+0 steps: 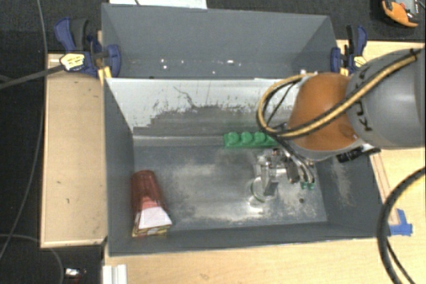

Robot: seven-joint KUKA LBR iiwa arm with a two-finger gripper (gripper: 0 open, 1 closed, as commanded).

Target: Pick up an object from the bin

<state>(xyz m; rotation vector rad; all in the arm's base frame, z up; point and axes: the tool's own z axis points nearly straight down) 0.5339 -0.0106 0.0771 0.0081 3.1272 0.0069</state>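
Note:
My gripper (pixel 261 191) hangs low over the right half of the bin floor, its metal fingers pointing down at bare floor. A green bumpy plastic piece (pixel 247 140), like a row of round studs, lies against the back wall just above the gripper and is partly covered by the arm's orange cover. A dark red carton with a white folded end (pixel 148 203) lies on its side at the front left corner of the bin, far from the gripper. Nothing shows between the fingers.
The arm with its orange cover and yellow-black cables reaches in from the right and hides the bin's right back part. The scuffed bin floor stretches between the carton and the gripper.

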